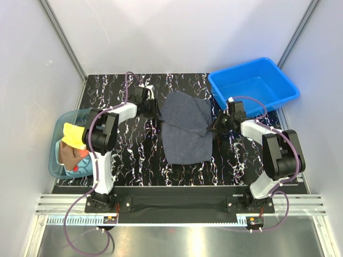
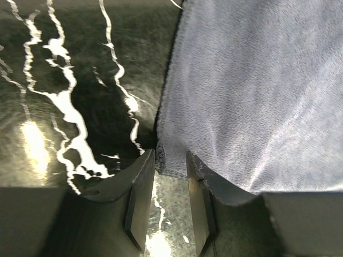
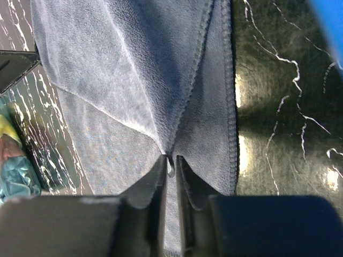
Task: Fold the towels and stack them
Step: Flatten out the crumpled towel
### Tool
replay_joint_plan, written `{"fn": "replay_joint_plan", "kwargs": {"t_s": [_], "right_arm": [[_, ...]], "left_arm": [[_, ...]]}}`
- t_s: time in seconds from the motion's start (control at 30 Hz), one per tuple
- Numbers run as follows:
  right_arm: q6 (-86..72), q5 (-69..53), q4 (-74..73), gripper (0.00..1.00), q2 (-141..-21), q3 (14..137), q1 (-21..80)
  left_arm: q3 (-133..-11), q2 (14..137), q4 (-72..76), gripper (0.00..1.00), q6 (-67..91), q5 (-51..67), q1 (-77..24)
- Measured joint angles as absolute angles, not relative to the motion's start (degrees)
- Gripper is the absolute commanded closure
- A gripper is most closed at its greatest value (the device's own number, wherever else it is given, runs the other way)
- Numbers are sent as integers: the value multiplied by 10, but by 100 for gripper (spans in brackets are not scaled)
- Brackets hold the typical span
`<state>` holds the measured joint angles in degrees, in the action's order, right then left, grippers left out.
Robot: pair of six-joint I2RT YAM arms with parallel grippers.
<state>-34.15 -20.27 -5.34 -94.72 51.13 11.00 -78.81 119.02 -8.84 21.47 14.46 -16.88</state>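
Slate-blue towel (image 1: pixel 185 128) is spread on the worktop (image 1: pixel 134 155); a fold is pinched by the nearly closed right hand (image 3: pixel 170 160), its edge straddled by the half-open left hand (image 2: pixel 170 160).

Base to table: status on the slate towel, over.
Left claw open, straddling slate towel at its left edge. Right claw pinched on its right-side fold. Towel rumpled mid-table, not yet folded flat. Blue bin just beyond right claw.
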Motion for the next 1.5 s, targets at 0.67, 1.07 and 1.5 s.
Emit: {"fn": "replay_joint_plan", "kwargs": {"t_s": [0.67,1.07,1.5], "right_arm": [[-349,-170,-16,59,-930,474,137],[-343,-102,18,56,-935,458,164],[-328,-6,-51,51,-917,456,165]], "left_arm": [[-794,1195,-100,100,215,143,-181],[-794,1182,-141,100,214,122,-182],[-794,1164,-201,100,213,85,-183]]}}
